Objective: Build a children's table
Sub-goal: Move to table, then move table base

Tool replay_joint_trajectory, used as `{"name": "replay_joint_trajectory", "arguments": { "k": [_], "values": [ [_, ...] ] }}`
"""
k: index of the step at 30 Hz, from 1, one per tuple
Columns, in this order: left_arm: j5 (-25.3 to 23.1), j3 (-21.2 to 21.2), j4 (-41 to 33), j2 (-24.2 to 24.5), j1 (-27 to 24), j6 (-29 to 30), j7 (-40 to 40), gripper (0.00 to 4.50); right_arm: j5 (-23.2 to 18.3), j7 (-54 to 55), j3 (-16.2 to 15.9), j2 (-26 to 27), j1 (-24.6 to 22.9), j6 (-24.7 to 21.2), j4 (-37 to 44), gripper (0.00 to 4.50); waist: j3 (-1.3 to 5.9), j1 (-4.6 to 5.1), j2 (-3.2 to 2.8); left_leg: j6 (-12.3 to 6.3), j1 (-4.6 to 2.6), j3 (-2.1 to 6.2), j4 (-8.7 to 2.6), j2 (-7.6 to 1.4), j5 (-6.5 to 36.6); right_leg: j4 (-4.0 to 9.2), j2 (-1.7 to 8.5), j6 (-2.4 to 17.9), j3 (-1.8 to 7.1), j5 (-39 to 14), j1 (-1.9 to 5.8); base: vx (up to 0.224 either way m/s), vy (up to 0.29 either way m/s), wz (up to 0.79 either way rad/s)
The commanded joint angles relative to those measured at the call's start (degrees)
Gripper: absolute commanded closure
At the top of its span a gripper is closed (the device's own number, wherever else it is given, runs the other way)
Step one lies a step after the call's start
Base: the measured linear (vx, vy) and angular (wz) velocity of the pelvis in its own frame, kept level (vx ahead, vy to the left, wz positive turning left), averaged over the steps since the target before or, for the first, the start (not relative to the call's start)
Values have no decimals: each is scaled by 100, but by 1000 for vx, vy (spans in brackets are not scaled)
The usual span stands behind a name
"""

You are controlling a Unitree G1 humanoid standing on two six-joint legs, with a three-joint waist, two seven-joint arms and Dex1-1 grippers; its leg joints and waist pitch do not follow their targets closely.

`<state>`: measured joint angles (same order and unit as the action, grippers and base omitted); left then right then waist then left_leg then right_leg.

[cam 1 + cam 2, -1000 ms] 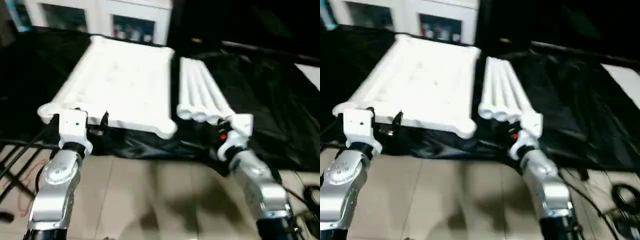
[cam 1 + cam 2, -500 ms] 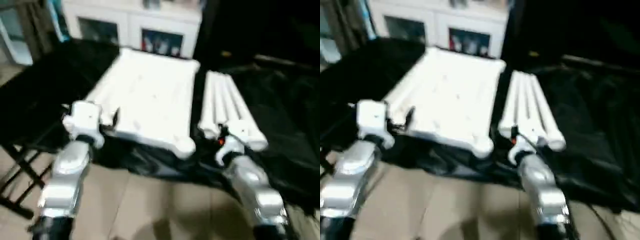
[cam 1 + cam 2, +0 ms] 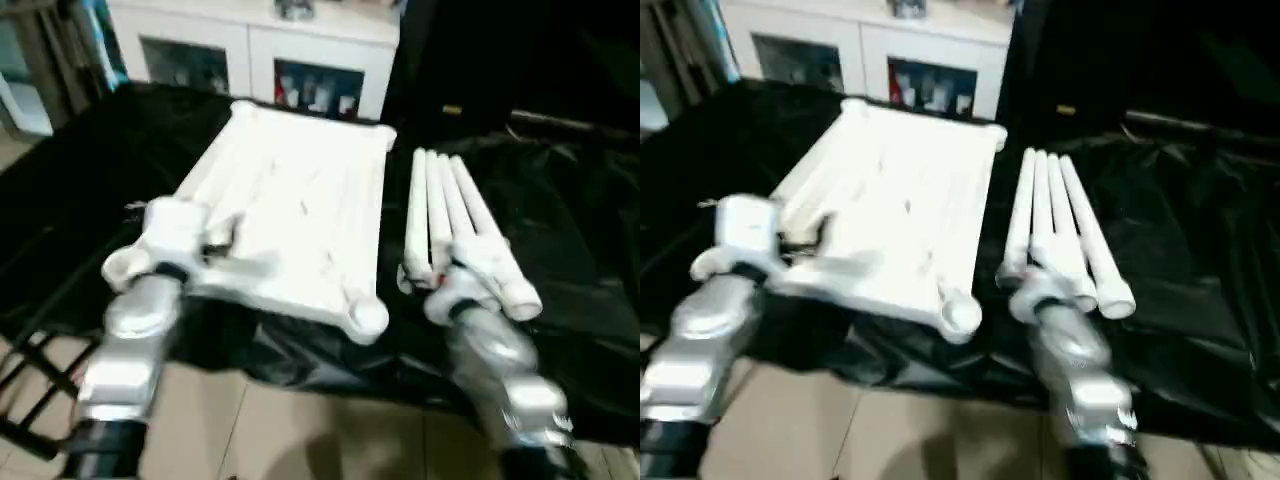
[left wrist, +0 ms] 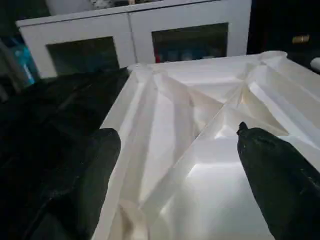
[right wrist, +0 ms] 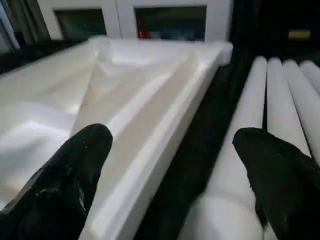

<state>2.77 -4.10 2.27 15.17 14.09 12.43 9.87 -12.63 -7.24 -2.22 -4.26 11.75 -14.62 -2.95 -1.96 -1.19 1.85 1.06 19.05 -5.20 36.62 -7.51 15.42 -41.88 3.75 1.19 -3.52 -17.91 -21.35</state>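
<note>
1. one black sheet (image 3: 560,250) covers the whole work surface and hangs over its near edge; bare tan floor (image 3: 300,430) shows in front of it. wide open sheet lies on the robot's right of the legs, and a narrower strip on the left of the top.
2. behind the sheet stands a white cabinet (image 3: 300,60) with dark glass doors; the left wrist view shows both doors (image 4: 190,42) straight on.
3. the table top (image 3: 300,215) lies ribbed side up on the sheet, left of centre, its round corner socket (image 3: 367,316) at the near edge. the left wrist view shows the crossing ribs (image 4: 220,115) up close, which the head views blur.
4. four tube legs (image 3: 450,225) lie side by side just right of the top, a dark gap of sheet between them and its long edge; the right wrist view shows that gap (image 5: 210,130).
5. the left tool (image 4: 175,165) hovers over the top's near left corner, fingers (image 4: 97,175) wide apart, holding nothing.
6. the right tool (image 5: 172,170) sits over the gap at the legs' near ends, fingers (image 5: 270,165) wide apart, empty.
7. against a second ago, the head views have tipped and now take in more of the cabinet; both silver forearms (image 3: 135,330) reach further over the sheet's edge.
</note>
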Motion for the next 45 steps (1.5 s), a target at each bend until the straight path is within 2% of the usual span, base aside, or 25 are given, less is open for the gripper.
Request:
{"name": "replay_joint_trajectory", "arguments": {
  "k": [1, 2, 3, 4, 6, 7, 8, 9, 10, 11, 13, 14, 15, 16, 18, 19, 20, 22, 23, 25, 26, 27, 32, 38, 45],
  "values": [
    [-13, 163, -49, -77, 68, -17, 86, 27, 76, 19, 206, -113, -27, 29, -56, 4, 319, 157, -54, -2830, -625, 529, -561, -774, -1324, 282, 274, -202, 171, 280, -370, 49, -57, -10],
    [-8, 169, -44, -72, 74, -19, 84, 27, 81, 15, 214, -107, -16, 33, -69, 4, 296, -67, 321, -1732, 123, -153, -94, 127, -27, 1088, 559, 280, 706, 307, 475, 61, -78, 10],
    [-5, 175, -43, -68, 78, -19, 85, 27, 86, 15, 220, -103, -8, 35, -79, 4, 330, -223, 275, -1420, 306, -162, 211, 201, 278, 1216, 918, 579, 1023, 55, 787, 61, -78, 10],
    [1, 181, -44, -63, 77, -22, 90, 27, 91, 13, 224, -98, -2, 37, -80, 4, 319, -270, 257, -749, 517, -22, 442, 9, 37, 1257, 1103, 1044, 1011, -389, 960, 72, -82, 6],
    [12, 204, -36, -43, 69, -37, 131, 27, 92, 4, 239, -86, 15, 45, -71, 4, 200, -266, 108, -171, 518, 20, 215, -161, -230, 1301, 895, 1508, 730, -769, 821, 63, -51, -6],
    [16, 207, -18, -38, 74, -48, 146, 27, 89, 7, 245, -82, 25, 47, -73, 4, 175, -224, -92, -167, 359, -12, -239, -329, -257, 1318, 658, 1503, 388, -1127, 753, 72, 4, 1],
    [5, 203, 15, -43, 88, -61, 178, 27, 71, 18, 252, -88, 36, 58, -81, 4, 148, -65, -265, -221, 170, 113, -669, -529, 273, 1057, 153, 1079, 40, -1058, 611, 123, 51, -4],
    [-2, 200, 29, -46, 97, -65, 189, 27, 63, 23, 255, -92, 43, 63, -88, 4, 215, 71, -351, -370, -150, 331, -756, -687, 518, 773, -21, 910, -74, -811, 425, 123, 51, -4],
    [-2, 200, 29, -46, 97, -65, 189, 27, 63, 23, 255, -92, 43, 63, -88, 4, 305, 193, -335, -961, -697, 616, -765, -896, 991, 448, 35, 756, -80, -452, 24, 139, 42, -1],
    [-29, 255, 40, -11, 123, -63, 270, 27, 48, -33, 260, -140, 35, 58, -59, 4, 303, 237, -311, -1754, -765, 735, -731, -959, 526, 240, 101, 337, -32, -113, -176, 105, 7, 10],
    [-33, 311, 37, 15, 137, -90, 361, 27, 13, -150, 260, -195, 19, 31, -12, 4, 231, 206, -174, -2280, -656, 520, -675, -802, 239, 347, 242, 112, 108, 269, -258, 96, -3, 10],
    [-51, 401, 42, 71, 155, -112, 487, 27, -2, -320, 250, -285, 25, 16, 48, 4, 217, 137, -29, -1939, -313, 124, -551, -365, 457, 840, 416, 303, 297, 648, 89, 60, -62, 10],
    [-71, 450, 65, 107, 174, -143, 550, 27, -19, -412, 258, -333, 38, -5, 72, 4, 206, 30, 77, -1701, -11, -88, -366, -119, 544, 1063, 572, 623, 516, 365, 406, 60, -62, 10],
    [-71, 450, 65, 107, 174, -143, 550, 27, -19, -412, 258, -333, 38, -5, 72, 4, 303, -183, 189, -1230, 344, -117, 111, 7, 241, 1316, 944, 879, 889, -609, 915, 56, -82, 9],
    [-10, 553, 110, 180, 211, -238, 807, 27, -93, -657, 276, -465, 75, -92, 137, 4, 312, -285, 118, -657, 643, -40, 167, -92, -627, 1150, 884, 1314, 817, 357, 1034, 79, -56, -1],
    [99, 656, 121, 268, 241, -286, 1165, 27, -192, -949, 259, -630, 108, -181, 227, 4, 305, -300, 39, -533, 611, -24, -27, -145, -1003, 1025, 733, 1375, 665, 1072, 934, 79, -26, -4],
    [222, 745, 94, 347, 243, -314, 1526, 27, -252, -1179, 227, -776, 137, -232, 283, 4, 362, -168, -159, -617, 341, 32, -368, -336, -2370, 584, 194, 1061, 210, 2785, 561, 74, -2, -2],
    [334, 916, 41, 492, 253, -240, 2057, 27, -339, -1533, 162, -1012, 187, -309, 325, 4, 498, -63, -207, -988, -130, 295, -161, -599, -4016, 410, 193, 817, 243, 3123, 159, 71, 5, -3],
    [347, 1041, 39, 589, 269, -207, 2328, 27, -391, -1735, 131, -1141, 222, -359, 340, 4, 512, -116, -185, -1128, -199, 295, -83, -583, -4813, 487, 266, 677, 327, 3134, 49, 0, 0, 0],
    [430, 1264, 29, 764, 286, -53, 2826, 27, -523, -2125, 77, -1361, 271, -496, 394, 4, 422, -182, -100, -1010, 31, 102, -134, -419, -4140, 594, 356, 688, 399, 3080, 161, 0, 0, 0],
    [473, 1315, 26, 804, 291, -11, 2962, 27, -557, -2226, 63, -1413, 284, -532, 406, 4, 359, -282, -49, -604, 229, -67, -307, -362, -2250, 672, 411, 822, 406, 2789, 333, 0, 0, 0],
    [518, 1428, -3, 904, 297, 84, 3185, 27, -596, -2420, 27, -1525, 297, -591, 434, 4, 307, -299, -51, -380, 194, -108, -405, -429, -1001, 748, 437, 1066, 401, 2021, 328, 0, 0, 0],
    [556, 1916, 172, 1218, 454, 42, 4213, 61, -600, -3477, -307, -2144, 322, -744, 479, 0, 167, -252, -26, 125, 115, -259, -608, -575, 960, 961, 455, 1155, 398, -466, 243, -77, -14, 3],
    [630, 2139, 351, 1357, 499, 23, 4920, 102, -620, -3884, -522, -2425, 344, -832, 529, 0, 156, -282, 61, 307, 128, -328, -646, -594, 972, 1045, 485, 766, 436, -1281, 173, -43, -11, 1],
    [32, 2460, 1133, 1562, 880, -583, 5149, 175, -538, -4413, -770, -2683, 322, -847, 604, 0, 223, -298, 103, 75, 167, -345, -604, -581, 324, 921, 452, 939, 415, 88, 205, 0, 0, 0]
  ]
}}
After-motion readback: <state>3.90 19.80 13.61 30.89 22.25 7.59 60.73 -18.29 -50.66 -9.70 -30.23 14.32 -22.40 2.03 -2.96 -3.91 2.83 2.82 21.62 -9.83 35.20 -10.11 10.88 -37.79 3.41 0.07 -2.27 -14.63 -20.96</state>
